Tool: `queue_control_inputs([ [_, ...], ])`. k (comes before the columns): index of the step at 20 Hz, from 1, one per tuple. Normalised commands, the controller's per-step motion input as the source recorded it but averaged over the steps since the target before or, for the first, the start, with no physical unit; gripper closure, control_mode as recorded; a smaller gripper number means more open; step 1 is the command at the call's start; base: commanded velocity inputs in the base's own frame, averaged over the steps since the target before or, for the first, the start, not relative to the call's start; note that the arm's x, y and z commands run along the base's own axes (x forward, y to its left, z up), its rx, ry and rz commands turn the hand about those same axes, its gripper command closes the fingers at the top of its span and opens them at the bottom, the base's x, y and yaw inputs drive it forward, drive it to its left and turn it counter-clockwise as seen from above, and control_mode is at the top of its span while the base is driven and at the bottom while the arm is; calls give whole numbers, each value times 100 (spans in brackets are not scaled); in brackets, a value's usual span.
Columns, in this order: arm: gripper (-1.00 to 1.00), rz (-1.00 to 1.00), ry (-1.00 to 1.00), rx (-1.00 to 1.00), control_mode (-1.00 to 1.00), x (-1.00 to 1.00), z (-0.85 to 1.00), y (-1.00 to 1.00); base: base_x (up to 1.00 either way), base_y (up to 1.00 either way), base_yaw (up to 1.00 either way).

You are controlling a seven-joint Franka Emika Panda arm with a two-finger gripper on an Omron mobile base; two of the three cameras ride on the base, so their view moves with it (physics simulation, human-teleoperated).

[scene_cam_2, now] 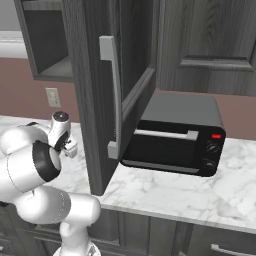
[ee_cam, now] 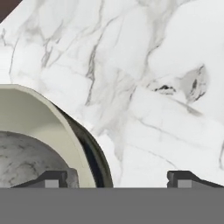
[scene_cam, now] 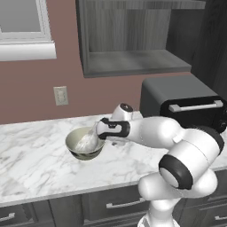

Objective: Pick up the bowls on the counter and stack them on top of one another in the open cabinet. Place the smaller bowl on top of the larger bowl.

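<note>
1. The white arm is seen in the left base view rising from the lower right, bent at a large dark-ringed elbow and stretched leftward and low across the counter (scene_cam: pixel 40 155), so that the gripper (scene_cam: pixel 95 133) is brought to the right rim of the larger bowl (scene_cam: pixel 84 144).
2. In the hand view, the fingertips (ee_cam: pixel 51 178) are seen well apart, one over the bowl's cream inside and the other over bare marble, with the rim of the larger bowl (ee_cam: pixel 52 113) standing between them; nothing is clamped.
3. The smaller bowl (scene_cam: pixel 87 142) is seen as a translucent whitish shape lying inside the larger bowl, which stands on the counter, left of the toaster oven (scene_cam: pixel 186 104).
4. In the hand view, a grey, veined, glassy surface (ee_cam: pixel 26 159) is shown low within the olive-beige bowl; this is taken to be the smaller bowl.
5. The open cabinet (scene_cam: pixel 133 62) is shown above the counter in the left base view, its flat shelf bare.
6. A wall socket (scene_cam: pixel 60 95) and a window sill (scene_cam: pixel 26 49) are shown on the reddish wall in the left base view.
7. The right base view is largely blocked by a swung-open cabinet door (scene_cam_2: pixel 117 95) with a silver handle; the front of the toaster oven, with its knobs and a red light, is shown there, and the bowls are hidden behind the arm.
</note>
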Motion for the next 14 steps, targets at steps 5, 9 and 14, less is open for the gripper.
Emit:
queue_control_inputs([
  [5, -100, 1, -1, 0, -100, -4, -28, -16, 0, 0, 0],
  [9, -100, 0, 0, 0, -100, -10, -35, -21, 0, 0, 0],
  [14, -100, 1, 0, 0, -100, -12, -41, -10, 0, 0, 0],
])
